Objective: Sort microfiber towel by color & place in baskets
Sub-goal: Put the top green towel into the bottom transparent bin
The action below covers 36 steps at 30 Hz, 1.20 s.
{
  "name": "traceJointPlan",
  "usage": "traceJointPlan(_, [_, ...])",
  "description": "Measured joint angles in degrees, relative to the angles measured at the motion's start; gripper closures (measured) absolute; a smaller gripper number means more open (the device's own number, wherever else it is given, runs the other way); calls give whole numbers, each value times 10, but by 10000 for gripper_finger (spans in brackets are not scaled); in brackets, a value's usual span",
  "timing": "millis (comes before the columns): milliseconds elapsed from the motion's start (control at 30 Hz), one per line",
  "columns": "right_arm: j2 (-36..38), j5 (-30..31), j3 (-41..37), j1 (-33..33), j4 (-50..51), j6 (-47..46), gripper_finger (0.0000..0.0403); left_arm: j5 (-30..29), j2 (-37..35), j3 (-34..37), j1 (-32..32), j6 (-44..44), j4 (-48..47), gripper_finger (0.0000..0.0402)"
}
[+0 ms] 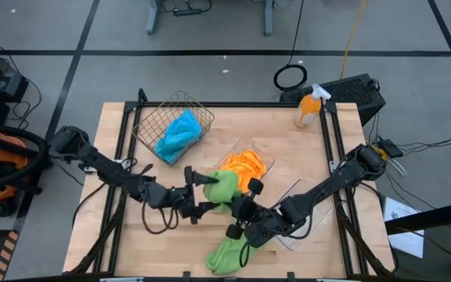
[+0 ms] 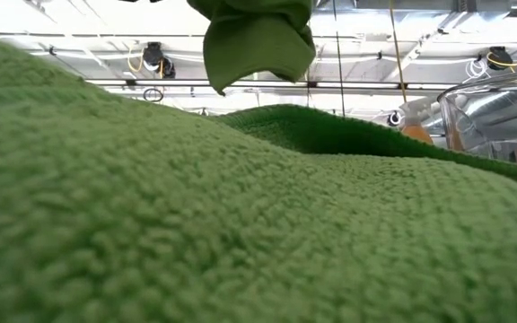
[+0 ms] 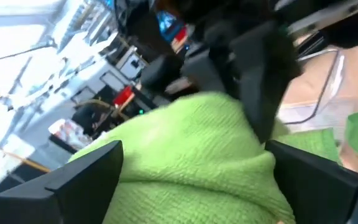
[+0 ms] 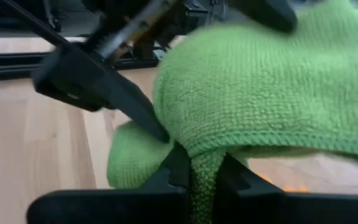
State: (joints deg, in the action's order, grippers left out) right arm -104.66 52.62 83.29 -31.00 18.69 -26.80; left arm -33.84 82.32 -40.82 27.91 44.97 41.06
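One lime green microfiber towel is lifted above the table's middle, and only my right gripper is shut on it. My left gripper comes from the table's left, my right gripper from the right. In the low view the towel's corner hangs at the top. A second lime green towel lies crumpled at the table's near edge and fills the low view. Blue towels lie in the dark wire basket. Orange towels lie in a clear tray. My left gripper has the bunched bulk of the green towel between its two open fingers, coming level from the table's left. The cloth is gathered in several layers and is clear of the table. My right gripper pinches a hemmed edge fold of the same towel between its two fingers, coming from the table's right side. The rest of the towel bulges beyond the fingers, lifted clear.
A second clear tray sits on the table's right half, partly under my right arm. An orange spray bottle stands near the far right corner. Bare wood shows at the near left.
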Motion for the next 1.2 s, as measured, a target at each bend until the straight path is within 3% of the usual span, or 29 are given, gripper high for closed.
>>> traceJointPlan(267, [0,9,4,0,-33,55,387,75,0,0,-21,-77,-46,4])
traceJointPlan(500, [0,13,4,-2,-96,125,387,82,0,0,-22,-115,-48,4])
traceJointPlan(633, [0,13,5,-4,-117,156,387,93,0,0,-22,-116,-47,27])
traceJointPlan(767, [0,10,5,-5,-117,167,387,102,0,0,-22,-116,-48,82])
traceJointPlan(933, [0,15,5,-11,-118,158,369,98,0,0,-21,-117,-47,184])
traceJointPlan(1167, [5,-35,6,-23,-99,103,266,94,-6,0,-8,-116,-54,359])
traceJointPlan(1200, [7,-32,7,-26,-89,98,247,94,-8,0,-6,-115,-58,371])
